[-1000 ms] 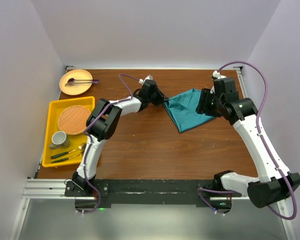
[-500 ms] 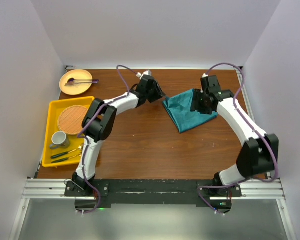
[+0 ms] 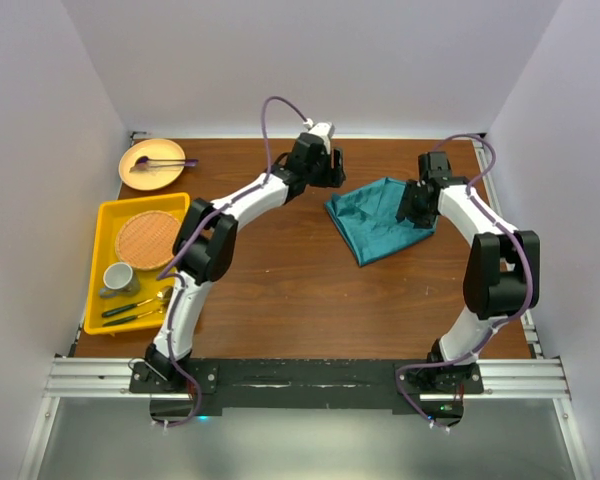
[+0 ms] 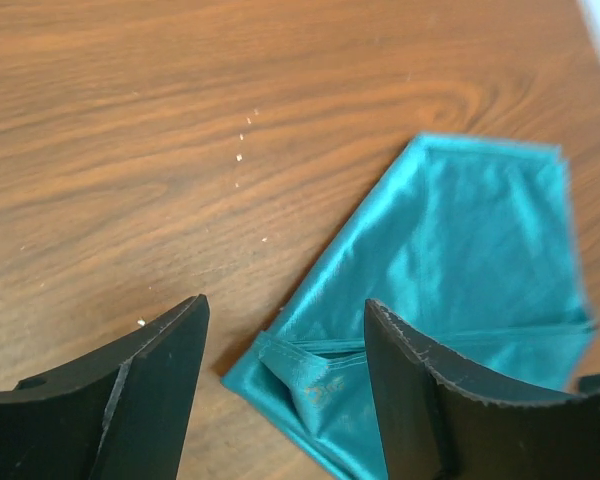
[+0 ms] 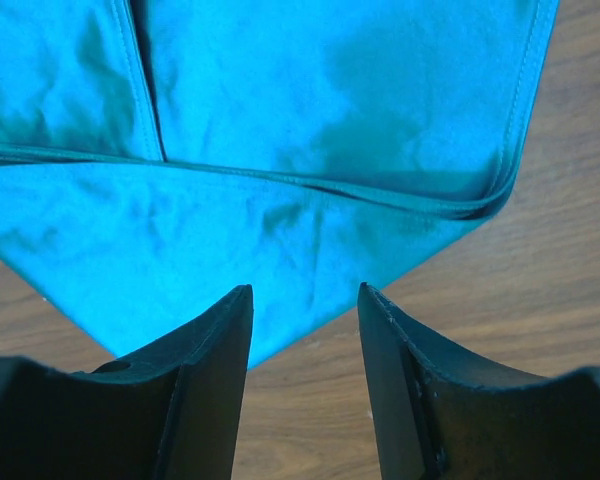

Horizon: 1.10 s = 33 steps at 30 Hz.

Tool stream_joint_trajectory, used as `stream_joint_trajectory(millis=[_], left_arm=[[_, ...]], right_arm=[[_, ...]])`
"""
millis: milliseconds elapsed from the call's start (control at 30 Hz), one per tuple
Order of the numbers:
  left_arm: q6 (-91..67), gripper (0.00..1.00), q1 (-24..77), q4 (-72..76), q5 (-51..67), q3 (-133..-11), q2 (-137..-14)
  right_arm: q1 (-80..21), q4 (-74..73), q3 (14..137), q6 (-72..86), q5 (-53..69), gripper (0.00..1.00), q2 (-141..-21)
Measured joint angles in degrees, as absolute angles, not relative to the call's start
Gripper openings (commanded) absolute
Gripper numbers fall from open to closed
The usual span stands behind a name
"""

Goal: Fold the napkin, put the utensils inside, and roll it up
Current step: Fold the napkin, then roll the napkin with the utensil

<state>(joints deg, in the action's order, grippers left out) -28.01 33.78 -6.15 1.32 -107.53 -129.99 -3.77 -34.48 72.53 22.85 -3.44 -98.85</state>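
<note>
**Napkin folded, both hands open, cutlery far off at 9 o'clock**

The napkin [image 3: 380, 215] lies flat on the worktop [image 3: 280, 290] at about 2 o'clock from its centre. It is folded into a rough wedge whose point aims toward 6 o'clock. The left hand [image 4: 283, 330] hovers off the cloth's 9 o'clock corner with its fingers spread and nothing between them. The right hand [image 5: 305, 300] hangs above the 3 o'clock side, also parted and empty, with overlapping hems showing beneath it.

The main risk, as I judge it, is the fold coming undone. The corner under the left hand has a small curled tuck, so the layers there do not sit flush. A low sweep by either hand could drag the top layer open. A pinch at the right edge might also catch one layer instead of both.

The utensils [image 3: 145, 303] are the second worry. They lie well apart from the napkin, at the 6 o'clock end of the yellow tray [image 3: 100, 215], which sits at 9 o'clock on the worktop. They are thin and lie flat on the tray floor, so a grasp could slip or lift only one of them.

A cup [image 3: 118, 277] stands just beside them and could be knocked. A round woven mat [image 3: 147, 240] fills the tray at 12 o'clock from the cup. Beyond the tray, at 11 o'clock, a tan plate [image 3: 130, 170] carries a purple-tipped stick [image 3: 165, 162], which should not be picked up by mistake.
</note>
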Motion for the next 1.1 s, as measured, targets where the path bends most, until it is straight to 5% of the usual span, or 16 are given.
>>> stream_joint_trajectory(millis=[567, 1100], left_arm=[[-10.2, 0.52, 37.47, -11.92, -6.81, -109.8, -135.11], [-10.02, 0.61, 37.21, -14.52, -8.69, -108.75, -134.04]], right_arm=[[-0.62, -29.28, 70.35, 21.34, -6.52, 0.44, -104.71], [-0.36, -30.04, 71.16, 19.25, -13.1, 0.45, -107.33]])
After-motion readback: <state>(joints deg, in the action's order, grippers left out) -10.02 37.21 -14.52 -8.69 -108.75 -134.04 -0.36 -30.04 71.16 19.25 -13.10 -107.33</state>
